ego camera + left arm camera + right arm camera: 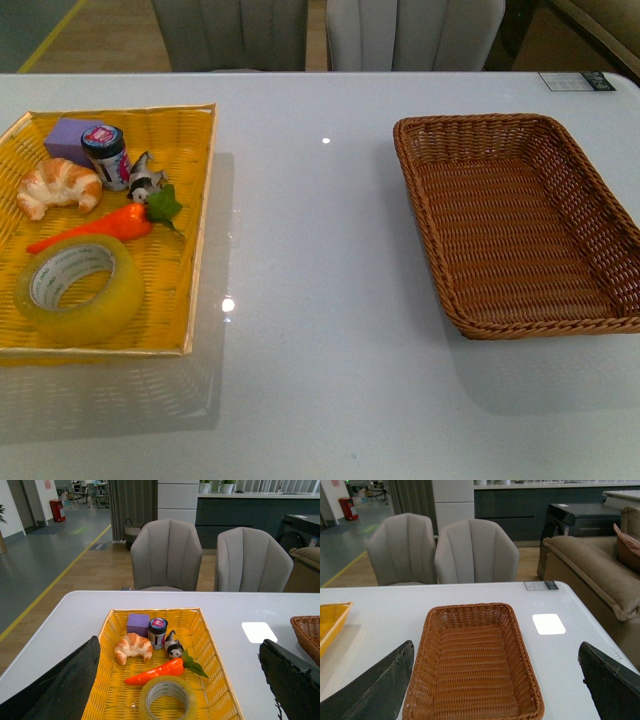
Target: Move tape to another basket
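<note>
left pincer hangs wide open, empty, facing the flat yellow woven tray. the wide roll of translucent yellowish tape lies flat in its near corner, core upward, which i judge suits a rim grasp. my right pincer, also spread and empty, faces the dark brown wicker basket, bare for the roll.

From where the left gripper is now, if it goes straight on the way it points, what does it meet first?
Most likely the tape, lying at the near end of the yellow tray, centred before the open left gripper. The carrot lies just behind it. Depth is unclear, so this is a judgement.
</note>
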Robot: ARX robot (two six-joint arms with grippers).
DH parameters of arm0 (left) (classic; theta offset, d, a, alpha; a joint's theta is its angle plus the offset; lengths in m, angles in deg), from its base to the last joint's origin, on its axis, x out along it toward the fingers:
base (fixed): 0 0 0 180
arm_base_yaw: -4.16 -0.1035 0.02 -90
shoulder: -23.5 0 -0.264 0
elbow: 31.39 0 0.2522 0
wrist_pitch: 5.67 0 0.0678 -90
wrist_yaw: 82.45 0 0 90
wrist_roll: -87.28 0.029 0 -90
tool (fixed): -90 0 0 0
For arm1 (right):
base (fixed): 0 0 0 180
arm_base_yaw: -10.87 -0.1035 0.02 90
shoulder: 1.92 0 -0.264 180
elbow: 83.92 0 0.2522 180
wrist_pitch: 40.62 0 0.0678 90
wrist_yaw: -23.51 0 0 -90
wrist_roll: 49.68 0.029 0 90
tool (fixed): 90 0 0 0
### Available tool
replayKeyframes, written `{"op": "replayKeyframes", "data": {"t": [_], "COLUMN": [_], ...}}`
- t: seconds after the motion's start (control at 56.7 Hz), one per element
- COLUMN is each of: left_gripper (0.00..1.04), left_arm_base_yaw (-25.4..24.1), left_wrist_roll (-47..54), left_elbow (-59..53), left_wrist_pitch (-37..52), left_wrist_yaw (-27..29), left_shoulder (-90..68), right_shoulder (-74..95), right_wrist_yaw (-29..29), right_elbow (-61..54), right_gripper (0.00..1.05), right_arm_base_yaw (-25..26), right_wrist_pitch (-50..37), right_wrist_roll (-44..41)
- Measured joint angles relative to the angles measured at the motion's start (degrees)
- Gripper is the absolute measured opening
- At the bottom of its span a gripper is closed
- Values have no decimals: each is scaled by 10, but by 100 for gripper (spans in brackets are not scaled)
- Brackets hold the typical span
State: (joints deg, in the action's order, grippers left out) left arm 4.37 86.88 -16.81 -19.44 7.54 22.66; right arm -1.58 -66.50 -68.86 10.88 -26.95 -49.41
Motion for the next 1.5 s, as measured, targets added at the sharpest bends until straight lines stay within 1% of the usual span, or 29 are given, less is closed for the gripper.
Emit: {"op": "replayKeyframes", "data": {"t": [0.141,0.159,0.176,0.212,0.229,0.282,0.405,0.476,0.529,0.564,0.758,0.829,0.899,1.128,1.498], "left_gripper": [96,96,96,96,96,96,96,96,96,96,96,96,96,96,96], "left_arm_base_yaw": [0,4,12,23,27,30,17,10,6,2,-12,-21,-31,-56,-63], "left_wrist_roll": [-4,-21,-53,-84,-94,-101,-100,-96,-79,-71,-65,-48,-34,4,37], "left_elbow": [2,19,52,96,110,133,169,191,218,241,338,368,383,417,467], "left_wrist_pitch": [-8,-52,-123,-184,-184,-136,39,117,187,222,258,278,290,308,314], "left_wrist_yaw": [4,16,24,32,33,32,29,33,60,67,66,73,70,34,25], "left_shoulder": [-5,-22,-66,-147,-184,-271,-483,-584,-685,-757,-1008,-1085,-1123,-1206,-1298], "right_shoulder": [0,0,0,0,0,0,0,0,0,0,0,0,0,0,0], "right_wrist_yaw": [0,0,0,0,0,0,0,0,0,0,0,0,0,0,0], "right_elbow": [0,0,0,0,0,0,0,0,0,0,0,0,0,0,0], "right_gripper": [96,96,96,96,96,96,96,96,96,96,96,96,96,96,96], "right_arm_base_yaw": [0,0,0,0,0,0,0,0,0,0,0,0,0,0,0], "right_wrist_pitch": [0,0,0,0,0,0,0,0,0,0,0,0,0,0,0], "right_wrist_roll": [0,0,0,0,0,0,0,0,0,0,0,0,0,0,0]}}
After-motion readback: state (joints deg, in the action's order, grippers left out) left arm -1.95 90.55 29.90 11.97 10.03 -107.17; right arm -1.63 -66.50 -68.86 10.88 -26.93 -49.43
